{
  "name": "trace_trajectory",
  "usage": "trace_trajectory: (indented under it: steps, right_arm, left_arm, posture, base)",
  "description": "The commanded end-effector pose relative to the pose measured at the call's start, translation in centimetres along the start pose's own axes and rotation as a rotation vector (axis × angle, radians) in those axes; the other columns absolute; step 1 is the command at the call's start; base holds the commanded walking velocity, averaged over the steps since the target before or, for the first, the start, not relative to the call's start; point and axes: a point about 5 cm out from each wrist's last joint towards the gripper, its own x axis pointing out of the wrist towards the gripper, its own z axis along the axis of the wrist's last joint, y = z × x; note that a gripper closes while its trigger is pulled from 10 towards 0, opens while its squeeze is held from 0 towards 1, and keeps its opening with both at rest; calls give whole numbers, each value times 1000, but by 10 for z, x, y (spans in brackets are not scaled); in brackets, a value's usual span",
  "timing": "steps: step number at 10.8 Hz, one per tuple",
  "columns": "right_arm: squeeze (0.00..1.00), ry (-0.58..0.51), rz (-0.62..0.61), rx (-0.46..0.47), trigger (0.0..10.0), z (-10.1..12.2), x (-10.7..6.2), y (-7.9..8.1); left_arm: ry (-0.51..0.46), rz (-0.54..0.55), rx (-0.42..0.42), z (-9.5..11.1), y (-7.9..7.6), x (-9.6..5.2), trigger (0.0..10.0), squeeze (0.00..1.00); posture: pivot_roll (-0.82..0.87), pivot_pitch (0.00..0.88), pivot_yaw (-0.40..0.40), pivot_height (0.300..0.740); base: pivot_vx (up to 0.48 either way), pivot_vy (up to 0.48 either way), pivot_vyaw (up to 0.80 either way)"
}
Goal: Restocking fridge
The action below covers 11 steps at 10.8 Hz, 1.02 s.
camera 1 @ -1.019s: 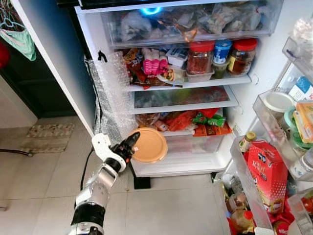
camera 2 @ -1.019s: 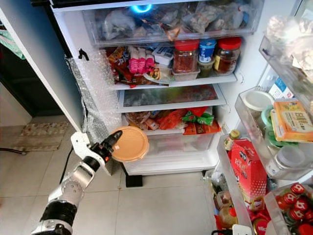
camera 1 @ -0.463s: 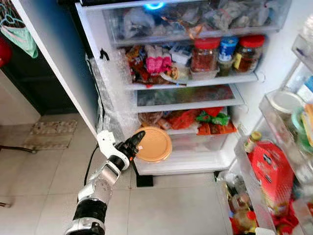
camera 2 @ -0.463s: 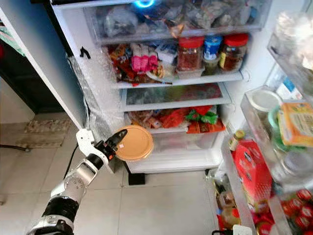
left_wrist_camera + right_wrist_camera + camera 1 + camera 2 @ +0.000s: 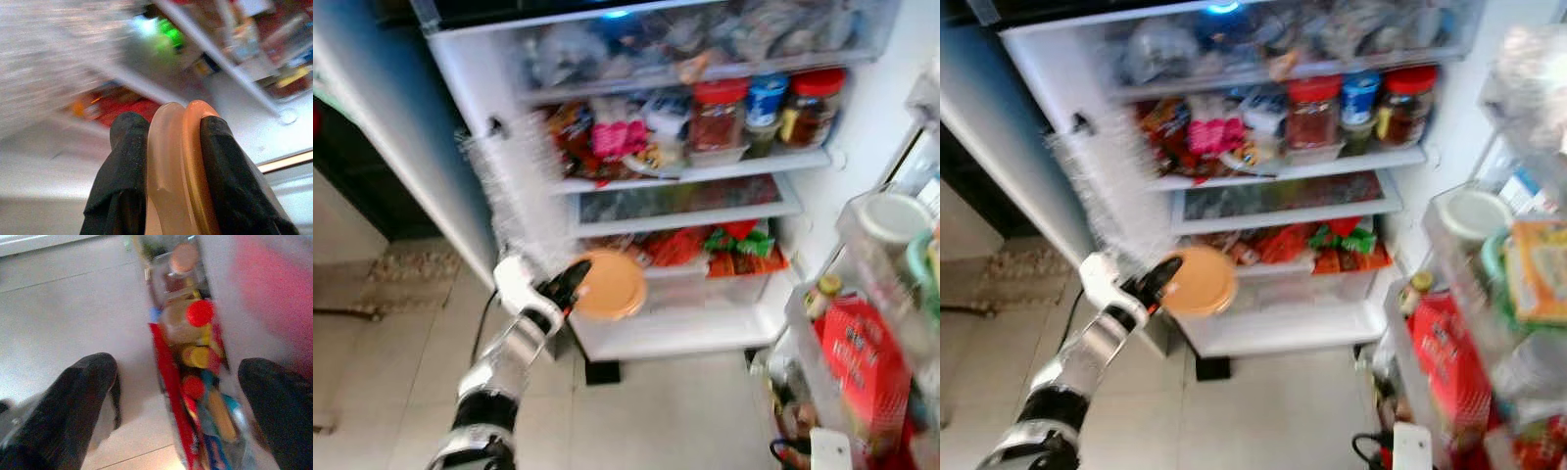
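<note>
Left eye view: an orange lidded container (image 5: 609, 285) is held by the left gripper (image 5: 570, 286) before the fridge (image 5: 822, 206) lower shelf (image 5: 690, 266); level insertion is advised.
Left wrist view: fingers (image 5: 122, 161) are clamped on the container rim.
Right wrist view: right gripper (image 5: 181, 396) is spread wide, empty, over door bottles (image 5: 198, 313).
Unclear: motion blur obscures free shelf space.

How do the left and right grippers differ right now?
The left gripper is shut on the round orange container, pinching its rim; the right gripper is open and holds nothing. The left gripper is in front of the fridge's lower shelves; the right gripper is over the floor and the bottles and jars in the bottom door rack. Both have two black fingers.
</note>
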Motion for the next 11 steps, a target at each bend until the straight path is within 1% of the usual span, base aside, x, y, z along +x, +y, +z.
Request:
trace_trajectory:
  steps: [1, 2, 3, 4, 6, 11]
  right_arm:
    - [0, 13, -37, 19, 10000, -4, -1, -4]
    - [0, 13, -36, 19, 10000, -4, -1, -3]
    - [0, 13, -29, 27, 10000, -5, -2, 2]
    - [0, 13, -27, 26, 10000, -6, -2, 4]
    - [0, 13, -25, 28, 10000, -7, -3, 6]
    - [0, 0, -35, 31, 10000, -3, -2, 5]
  left_arm:
    - [7, -2, 5, 0, 2, -1, 10000, 0]
    - [7, -3, 5, 0, 2, -1, 10000, 0]
    - [10, -4, 9, 1, 3, -2, 10000, 0]
    - [13, -4, 11, 1, 3, -2, 10000, 0]
    - [35, -15, 13, -2, 3, -1, 10000, 0]
    - [61, -48, 19, -7, -2, 2, 10000, 0]
  posture:
    - [-11, 109, 76, 740]
    - [-11, 109, 76, 740]
    - [-13, 114, 80, 740]
    - [-14, 117, 80, 740]
    - [-19, 119, 78, 740]
    - [-18, 113, 76, 740]
  base:
    - [337, 0, 0]
    - [337, 0, 0]
    - [334, 0, 0]
    - [334, 0, 0]
    - [0, 0, 0]
    - [0, 0, 0]
